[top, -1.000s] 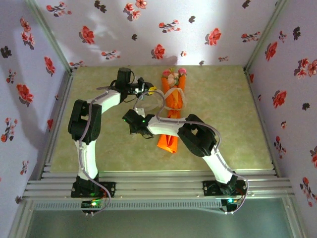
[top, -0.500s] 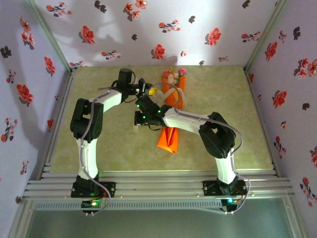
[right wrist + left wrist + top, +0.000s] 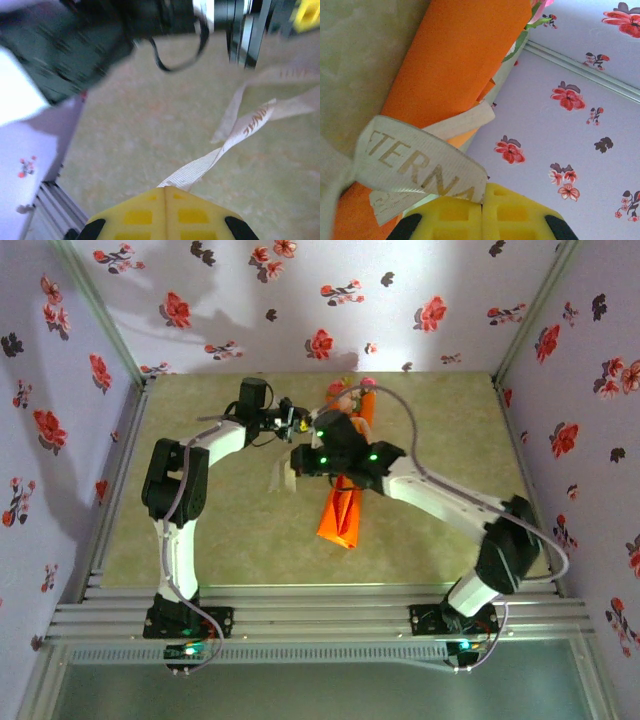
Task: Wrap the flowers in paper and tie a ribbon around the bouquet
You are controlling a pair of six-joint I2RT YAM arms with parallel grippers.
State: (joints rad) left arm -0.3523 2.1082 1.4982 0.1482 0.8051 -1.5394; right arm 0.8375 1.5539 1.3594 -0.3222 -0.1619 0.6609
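Bouquet (image 3: 342,515) lies mid-desk (image 3: 450,430), blooms toward the far edge. Ribbon (image 3: 420,165) crosses it: thin, floppy, likely slippery, best held near its ends. Left gripper (image 3: 482,190) and right gripper (image 3: 165,190) have jaws clamped on it.

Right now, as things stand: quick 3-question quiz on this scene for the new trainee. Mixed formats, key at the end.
1. True or false: the left gripper and the right gripper are each shut on the ribbon.
2. Pick one: the flowers of the bouquet lie toward A) the far wall, B) the near edge, C) the left wall.
3. Fill in: the paper wrapped round the stems is ___ in colour.

Key: 1 true; 2 A; 3 orange.
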